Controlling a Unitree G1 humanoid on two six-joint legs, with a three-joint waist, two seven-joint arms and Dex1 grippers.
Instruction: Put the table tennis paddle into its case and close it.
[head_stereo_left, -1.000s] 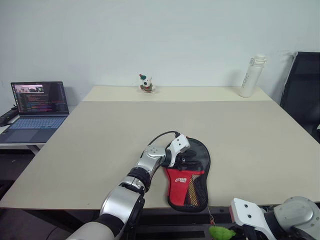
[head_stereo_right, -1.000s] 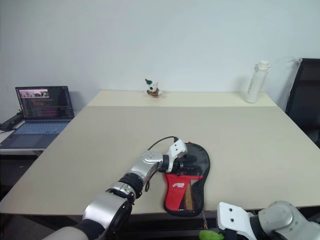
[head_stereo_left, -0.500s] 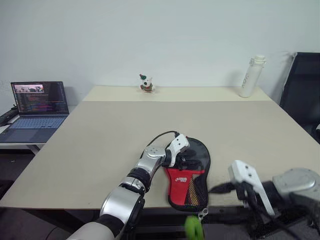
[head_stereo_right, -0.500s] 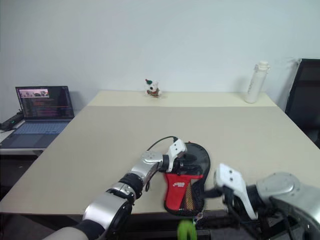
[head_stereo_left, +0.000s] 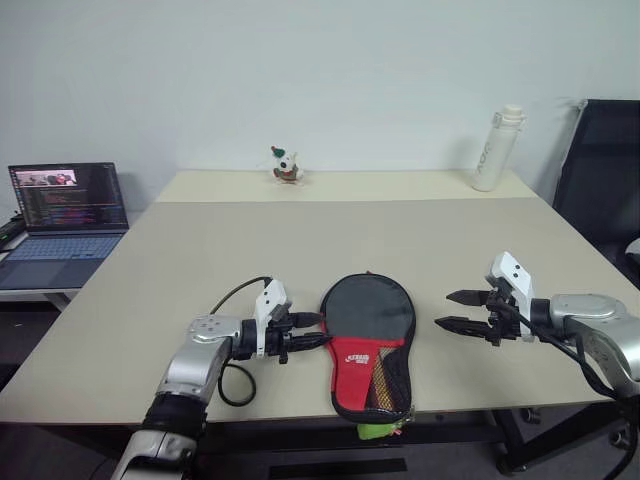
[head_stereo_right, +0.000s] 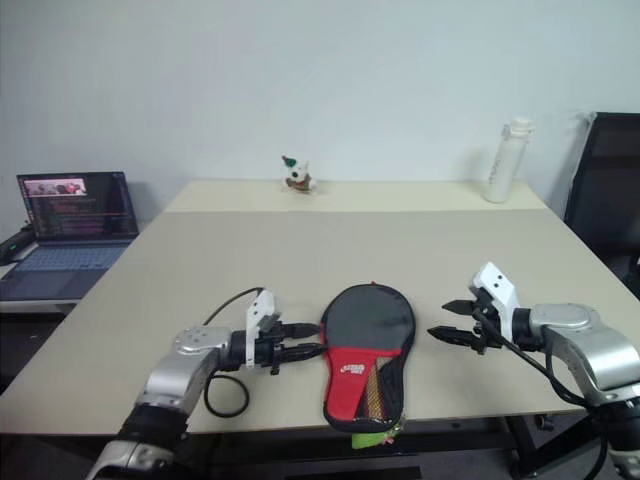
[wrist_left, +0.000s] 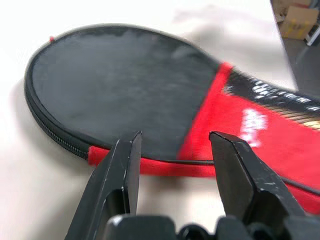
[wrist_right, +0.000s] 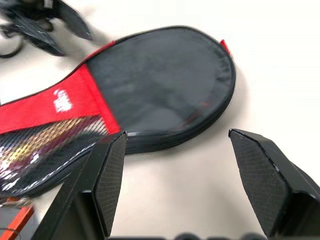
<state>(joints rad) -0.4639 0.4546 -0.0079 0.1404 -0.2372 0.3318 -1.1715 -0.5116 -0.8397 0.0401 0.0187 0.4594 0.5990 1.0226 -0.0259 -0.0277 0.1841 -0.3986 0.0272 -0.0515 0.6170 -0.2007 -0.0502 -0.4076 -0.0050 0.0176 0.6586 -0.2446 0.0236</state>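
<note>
The case (head_stereo_left: 368, 340) lies flat on the table near the front edge, its black round part away from me and its red handle part with the mesh pocket toward me. Its two halves lie together along the zip (wrist_left: 47, 127). The table tennis paddle is hidden. My left gripper (head_stereo_left: 320, 329) hovers just left of the case, pointing at its side, open with nothing between the fingers (wrist_left: 125, 165). To the right of the case, a little apart from it, my right gripper (head_stereo_left: 442, 308) is open wide and empty, and the case (wrist_right: 160, 85) lies beyond its fingers.
A small green tag (head_stereo_left: 378, 430) hangs at the table's front edge under the case. An open laptop (head_stereo_left: 65, 200) sits on a side table at the far left. A toy figure (head_stereo_left: 284, 165) and a white bottle (head_stereo_left: 493, 148) stand at the back. A black chair (head_stereo_left: 600, 180) is on the right.
My left gripper has come off the top of the case and drawn back to its left. The right arm rose from below the table edge and its gripper opened, leaving the green tag hanging.
</note>
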